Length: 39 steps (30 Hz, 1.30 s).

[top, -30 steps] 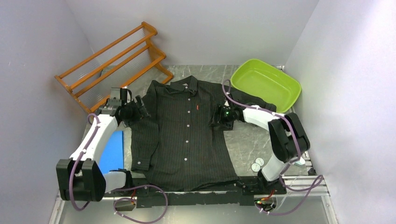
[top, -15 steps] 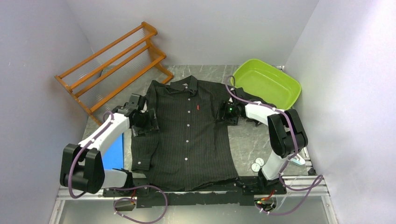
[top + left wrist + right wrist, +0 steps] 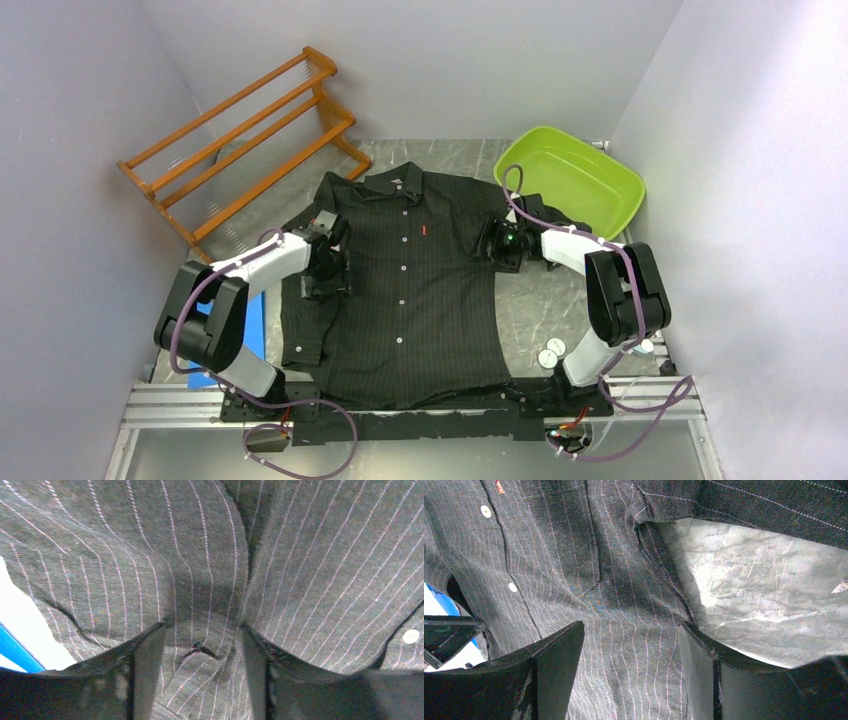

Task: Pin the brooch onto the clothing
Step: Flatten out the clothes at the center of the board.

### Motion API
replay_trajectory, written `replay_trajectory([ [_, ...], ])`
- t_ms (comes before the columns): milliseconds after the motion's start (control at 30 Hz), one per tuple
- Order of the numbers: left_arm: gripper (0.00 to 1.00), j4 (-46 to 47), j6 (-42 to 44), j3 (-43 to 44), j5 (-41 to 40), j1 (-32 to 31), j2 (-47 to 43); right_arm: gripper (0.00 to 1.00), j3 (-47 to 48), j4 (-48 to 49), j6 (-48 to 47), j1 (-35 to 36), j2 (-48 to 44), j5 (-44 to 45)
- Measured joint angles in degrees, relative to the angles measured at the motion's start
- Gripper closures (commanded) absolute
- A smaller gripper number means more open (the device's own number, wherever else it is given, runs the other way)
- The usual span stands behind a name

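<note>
While the left gripper (image 3: 325,272) sits at the pinstriped shirt's (image 3: 410,310) nine o'clock and the right gripper (image 3: 492,243) at three, both have fingers (image 3: 145,670) spread apart.

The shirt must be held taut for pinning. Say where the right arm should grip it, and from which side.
Pinch the shirt at its side edge under the sleeve, coming down from the table side. It lies flat, so likely only that edge gives purchase; the right tool hangs open above it.

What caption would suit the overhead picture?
Two robot arms lean over a black pinstriped shirt spread on the table, left gripper and right gripper open, green tub and wooden rack behind.
</note>
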Motion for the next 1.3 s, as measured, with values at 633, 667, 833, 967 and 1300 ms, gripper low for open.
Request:
replay_trajectory([
  [633,0.97,-1.1,-0.5,0.0,-7.5,-0.1,-1.7,0.26,-0.5,0.1,-1.3,-0.5,-0.2,-0.8],
  [667,0.97,-1.7,-0.6,0.1,-8.1,-0.1,-1.8,0.26,-0.6,0.1,-1.4,-0.6,-0.3,-0.8],
  [833,0.97,-6.6,-1.0,3.7,-11.2,1.0,-2.6,0.26,-0.7,-0.6,-1.9,-1.3,-0.6,-0.8],
  [967,0.97,-9.5,0.0,7.0,-11.8,7.0,-6.5,0.26,-0.6,-1.3,-2.3,-2.2,-0.8,-0.9],
  [1300,0.97,-15.7,4.2,13.7,-25.1,20.5,-14.1,0.25,-0.3,-3.0,-4.0,-3.6,-1.1,-0.9],
])
